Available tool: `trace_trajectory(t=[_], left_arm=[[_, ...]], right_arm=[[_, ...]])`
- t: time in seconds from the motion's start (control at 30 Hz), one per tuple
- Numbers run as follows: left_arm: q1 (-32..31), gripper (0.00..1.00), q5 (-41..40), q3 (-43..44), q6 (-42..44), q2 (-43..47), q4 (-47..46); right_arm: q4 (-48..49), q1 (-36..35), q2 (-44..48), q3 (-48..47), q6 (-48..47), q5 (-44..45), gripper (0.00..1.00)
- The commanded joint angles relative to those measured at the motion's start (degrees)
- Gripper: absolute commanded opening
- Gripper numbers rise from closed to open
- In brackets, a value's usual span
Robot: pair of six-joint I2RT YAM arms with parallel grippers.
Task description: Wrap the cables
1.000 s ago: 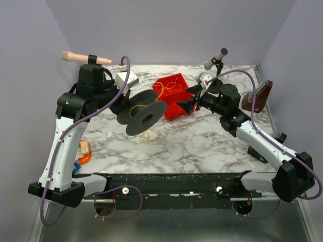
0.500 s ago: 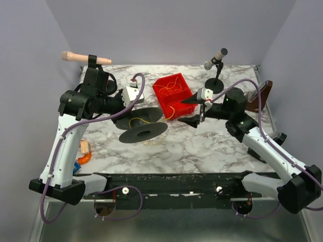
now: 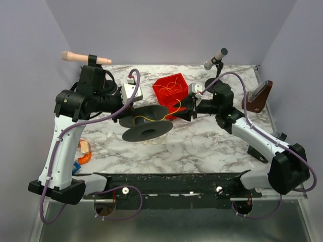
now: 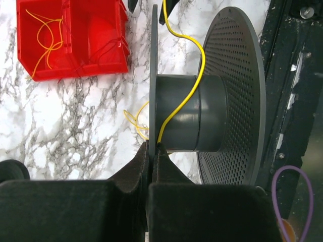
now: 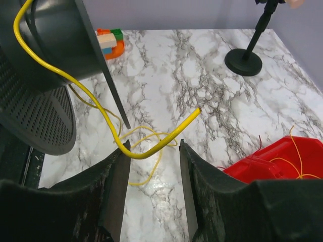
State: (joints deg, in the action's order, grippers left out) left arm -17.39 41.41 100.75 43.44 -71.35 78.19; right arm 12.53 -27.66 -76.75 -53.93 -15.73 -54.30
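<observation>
A dark grey spool (image 3: 146, 123) hangs above the table, held by its thin flange in my left gripper (image 3: 124, 117). In the left wrist view that gripper (image 4: 151, 146) is shut on the flange, and a yellow cable (image 4: 194, 50) runs over the spool's hub (image 4: 189, 113). My right gripper (image 3: 182, 112) is just right of the spool. In the right wrist view it (image 5: 154, 146) is open. The cable (image 5: 101, 108) comes off the spool, bends between the jaws against the left finger, and its free end sticks out. More thin yellow cable (image 3: 151, 137) lies loose on the table under the spool.
A red bin (image 3: 169, 88) with thin yellow cable inside stands behind the spool. A microphone stand (image 3: 216, 63) is at the back right, a brown object (image 3: 257, 97) at the right edge, and a wooden handle (image 3: 86, 58) at the back left. Toy blocks (image 3: 83, 151) lie front left.
My right gripper has turned and moved left, close to the spool, with the cable now between its jaws. The left arm shifted slightly and still holds the spool.
</observation>
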Motion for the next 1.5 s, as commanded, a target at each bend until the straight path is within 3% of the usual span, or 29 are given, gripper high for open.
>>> trace_trajectory(t=[0.0, 0.17, 0.33, 0.47, 0.53, 0.63, 0.73, 0.87, 0.97, 1.1, 1.17, 1.23, 1.37, 1.47], left_arm=[[-0.3, 0.0, 0.7, 0.9, -11.8, 1.3, -5.6], [-0.3, 0.0, -5.2, 1.2, -24.6, 0.3, -14.2], [-0.3, 0.0, -7.2, 7.3, -32.5, -3.3, -16.1], [-0.4, 0.0, -12.9, 12.4, -37.5, -6.1, -16.1], [-0.4, 0.0, -14.2, 13.1, -39.1, -6.6, -16.7], [-0.4, 0.0, -14.7, 13.7, -40.8, -6.8, -17.5], [-0.5, 0.0, -15.3, 14.2, -41.3, -6.3, -18.0], [-0.5, 0.0, -14.8, 14.4, -41.2, -5.8, -17.8], [-0.5, 0.0, -13.8, 14.5, -41.3, -6.1, -17.5], [-0.4, 0.0, -13.8, 15.1, -40.9, -6.3, -17.5], [-0.5, 0.0, -13.9, 15.7, -40.5, -6.3, -17.0], [-0.5, 0.0, -14.0, 16.4, -40.2, -6.6, -16.7], [-0.5, 0.0, -14.1, 17.3, -39.8, -6.9, -15.9], [-0.5, 0.0, -13.9, 17.9, -39.5, -7.1, -15.3]], right_arm=[[5.3, 0.1, -1.6, -0.5, 4.7, 2.3, 0.51], [15.7, 0.1, -1.7, 8.6, 13.2, 4.9, 0.7], [40.6, 0.0, -7.6, 16.7, 21.9, 0.4, 0.73], [57.9, -2.1, -13.6, 19.9, 25.2, 6.8, 0.73], [52.2, -4.6, -14.9, 18.7, 20.1, 10.2, 0.74], [30.3, -6.9, -14.3, 11.9, 16.6, 19.1, 0.73], [12.7, -6.9, -13.8, 7.3, 22.1, 28.1, 0.69], [4.2, -6.9, -12.8, 7.5, 29.5, 33.3, 0.7], [6.5, -8.2, -13.9, 8.5, 23.0, 33.8, 0.71], [25.0, -8.5, -12.8, 16.6, 7.9, 24.4, 0.73], [28.9, -8.5, -12.7, 18.9, -1.6, 20.7, 0.74], [25.6, -8.6, -13.3, 18.0, -11.3, 18.8, 0.74], [8.3, -8.5, -16.0, 9.6, -18.2, 16.6, 0.74], [4.7, -9.3, -16.8, 6.7, -20.0, 17.9, 0.74]])
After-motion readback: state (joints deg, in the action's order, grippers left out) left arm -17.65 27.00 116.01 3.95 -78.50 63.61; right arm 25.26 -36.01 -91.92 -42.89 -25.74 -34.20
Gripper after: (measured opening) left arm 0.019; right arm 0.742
